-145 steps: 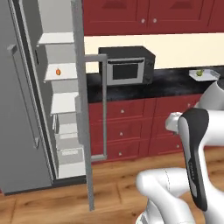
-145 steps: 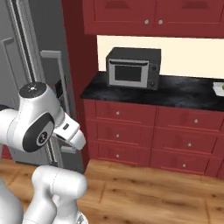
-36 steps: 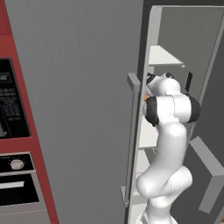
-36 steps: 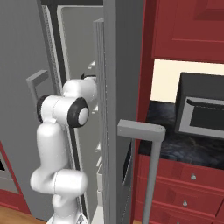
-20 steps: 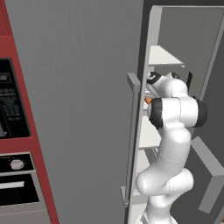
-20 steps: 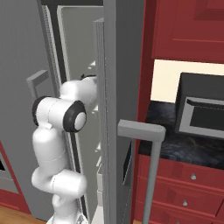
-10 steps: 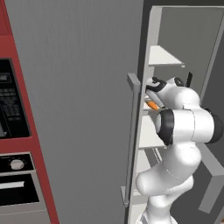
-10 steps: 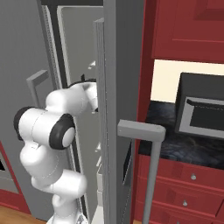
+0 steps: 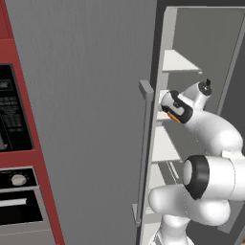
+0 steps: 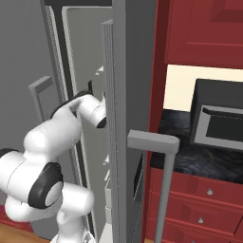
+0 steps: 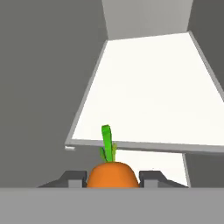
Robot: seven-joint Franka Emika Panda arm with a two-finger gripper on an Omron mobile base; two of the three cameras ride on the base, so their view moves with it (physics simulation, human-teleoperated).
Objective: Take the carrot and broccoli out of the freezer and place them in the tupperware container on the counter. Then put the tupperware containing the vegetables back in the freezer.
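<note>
The carrot (image 11: 112, 174) sits right between the two dark fingertips (image 11: 74, 178) of the gripper (image 11: 112, 180), its orange top bulging up and green leaves pointing away from the hand. The tips stand close against each side of it, so the hand looks narrowed onto the carrot and holding it.

Beyond the carrot, a white shelf (image 11: 148, 92) of the freezer (image 9: 86, 105) spreads out wide and bare, its near edge running just past the leaf tips. Grey inner walls close in on the shelf's left and far side.

From the left base view, the arm reaches into the open compartment beside the long bar handle (image 9: 145, 143), with a sliver of orange showing under the wrist at shelf level. White shelves step up and down the compartment there.

The right base view looks from the other side: the arm passes behind the open door's edge, and past the freezer lie the counter (image 10: 199, 156) and a black microwave (image 10: 220, 121).
</note>
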